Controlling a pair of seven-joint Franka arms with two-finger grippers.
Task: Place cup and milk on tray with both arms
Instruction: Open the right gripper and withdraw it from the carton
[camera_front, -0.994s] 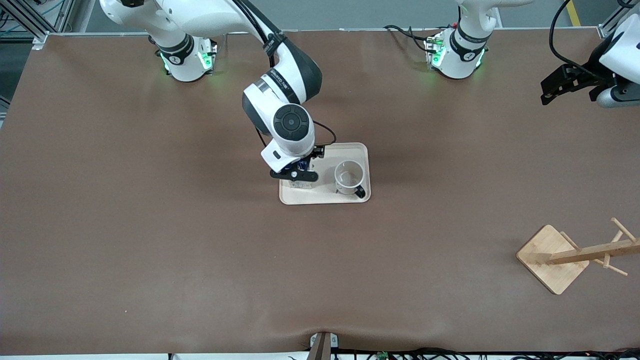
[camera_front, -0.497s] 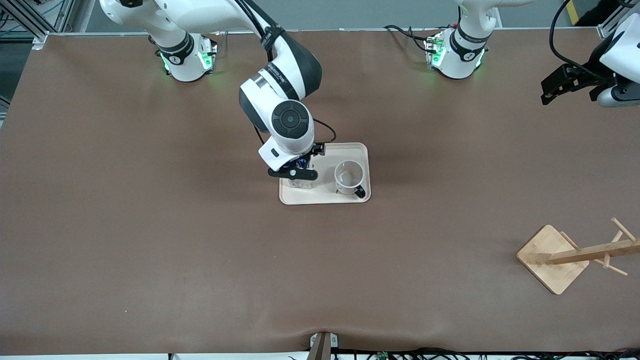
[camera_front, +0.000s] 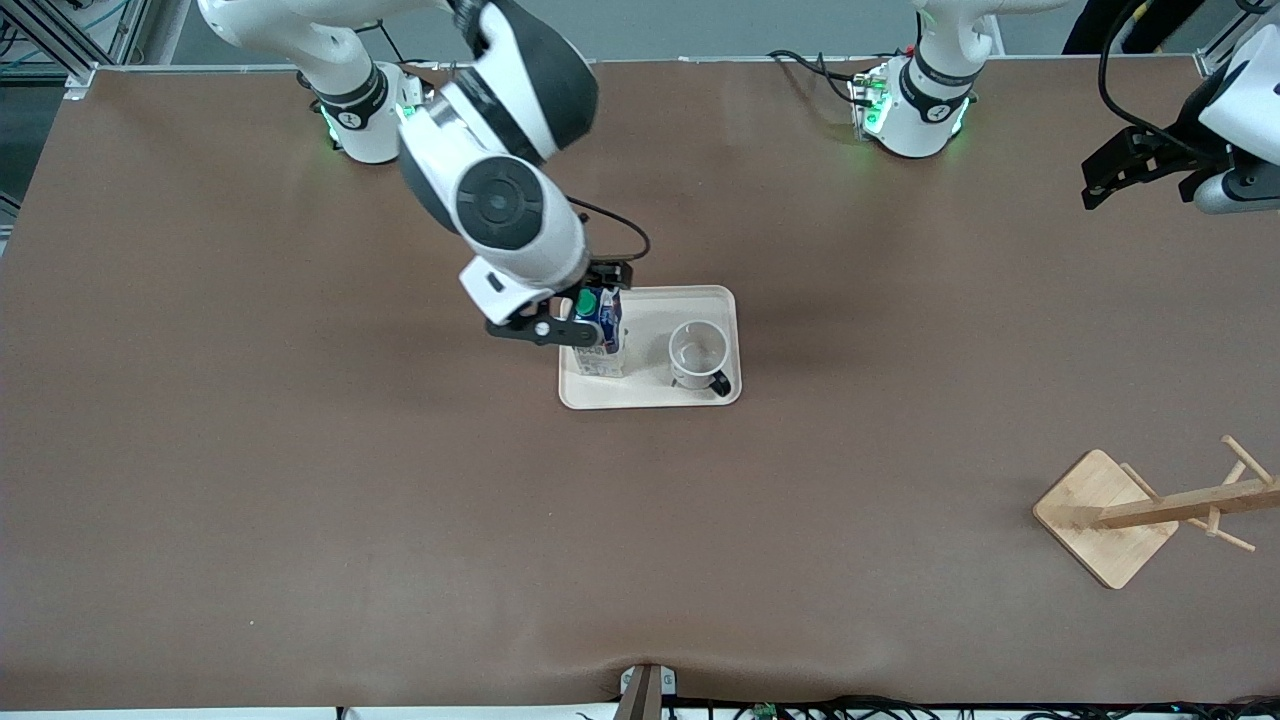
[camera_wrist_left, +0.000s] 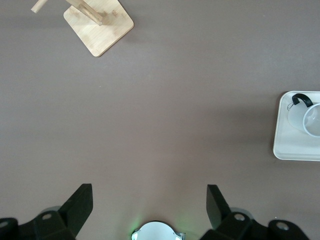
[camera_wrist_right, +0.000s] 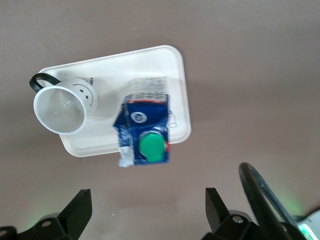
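Observation:
The cream tray (camera_front: 650, 395) lies mid-table. The milk (camera_front: 600, 338), dark blue with a green cap, stands upright on the tray's end toward the right arm. The white cup (camera_front: 697, 352) with its black handle stands upright beside it on the tray's other end. My right gripper (camera_front: 552, 318) is open and empty, raised over the tray's edge just beside the milk. In the right wrist view the milk (camera_wrist_right: 145, 127), cup (camera_wrist_right: 62, 107) and tray (camera_wrist_right: 177, 85) lie below the open gripper (camera_wrist_right: 147, 212). My left gripper (camera_front: 1120, 170) waits open and empty at the left arm's end of the table; its wrist view (camera_wrist_left: 149, 205) shows mostly bare table.
A wooden rack with a square base (camera_front: 1105, 517) stands toward the left arm's end, nearer the front camera; it also shows in the left wrist view (camera_wrist_left: 98, 25), as do the tray (camera_wrist_left: 285, 145) and cup (camera_wrist_left: 310, 117). Brown table surface lies all around the tray.
My right gripper has let go of the milk, risen and drawn back toward its base. The milk now stands uncovered on the tray. The left arm has not moved.

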